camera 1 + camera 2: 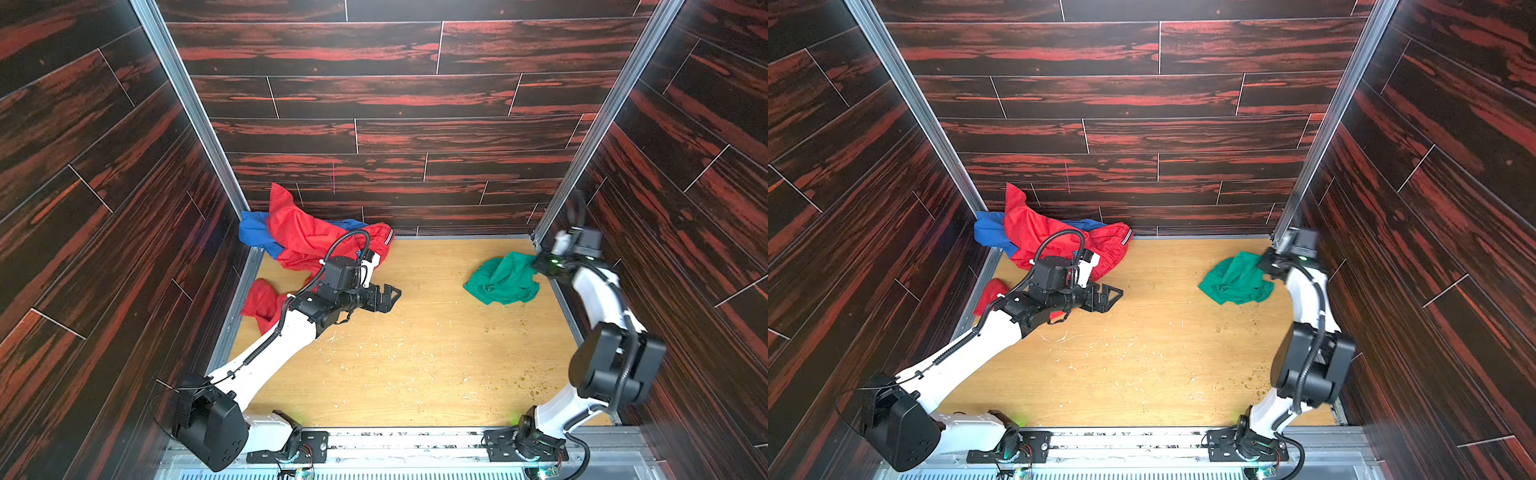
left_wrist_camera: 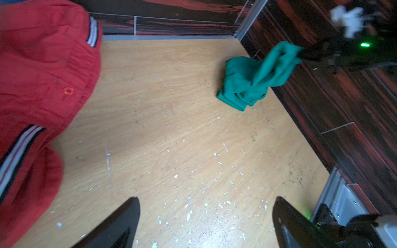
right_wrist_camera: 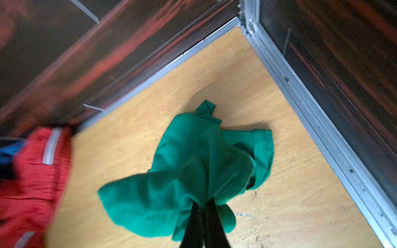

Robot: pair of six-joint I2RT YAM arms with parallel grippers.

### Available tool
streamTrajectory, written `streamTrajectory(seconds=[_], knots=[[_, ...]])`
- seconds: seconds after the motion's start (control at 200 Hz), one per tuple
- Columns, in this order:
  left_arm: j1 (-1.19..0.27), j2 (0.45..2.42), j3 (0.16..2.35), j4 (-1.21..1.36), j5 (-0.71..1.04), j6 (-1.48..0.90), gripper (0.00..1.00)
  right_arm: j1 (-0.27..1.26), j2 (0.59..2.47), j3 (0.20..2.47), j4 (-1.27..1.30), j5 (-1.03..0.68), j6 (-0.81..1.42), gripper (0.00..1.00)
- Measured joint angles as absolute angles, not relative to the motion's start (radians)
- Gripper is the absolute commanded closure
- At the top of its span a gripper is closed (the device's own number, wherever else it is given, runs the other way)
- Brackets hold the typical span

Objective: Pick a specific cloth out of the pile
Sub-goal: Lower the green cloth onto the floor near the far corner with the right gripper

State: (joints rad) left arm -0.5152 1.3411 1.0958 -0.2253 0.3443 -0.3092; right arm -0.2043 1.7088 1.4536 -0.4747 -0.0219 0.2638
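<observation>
Item: my left end effector, jaws spread wide, holding nothing, over the worktop.
Item: my right end effector, pinched tight on the cloth. The cloth is green, one edge lifted, the rest heaped near the right wall; my fingertips are buried in fabric.
Item: the pile, far left corner, red over blue cloth, part hidden behind my left arm.

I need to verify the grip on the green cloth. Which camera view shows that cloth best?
The right wrist view: the green cloth is close up, pinched in the shut right end effector. The left wrist view shows it side-on, one end lifted. Both top views show it small and distant.
</observation>
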Motion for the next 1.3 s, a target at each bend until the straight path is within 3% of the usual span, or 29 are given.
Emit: streamTrajectory(seconds=[0.266,0.461,0.636,0.737,0.837,1.087,1.303], knots=[[-0.529,1.341,1.096,-0.199,0.356,-0.305,0.01,-0.002,1.885,1.482,-0.533,0.203,0.189,1.00],[-0.534,1.341,1.096,-0.186,0.360,-0.306,0.01,0.012,2.029,1.490,-0.554,0.226,0.187,1.00],[-0.535,1.341,1.096,-0.187,0.359,-0.303,0.01,-0.041,2.054,1.512,-0.539,0.096,0.209,0.38],[-0.535,1.341,1.096,-0.191,0.359,-0.298,0.01,-0.070,2.093,1.560,-0.533,0.017,0.208,0.20],[-0.535,1.341,1.096,-0.195,0.357,-0.291,0.01,-0.079,2.161,1.665,-0.554,-0.017,0.186,0.14],[-0.535,1.342,1.097,-0.202,0.349,-0.279,0.01,-0.083,2.352,1.998,-0.643,-0.064,0.153,0.12],[-0.535,1.342,1.098,-0.192,0.361,-0.269,0.01,-0.090,2.354,2.039,-0.694,-0.086,0.161,0.08]])
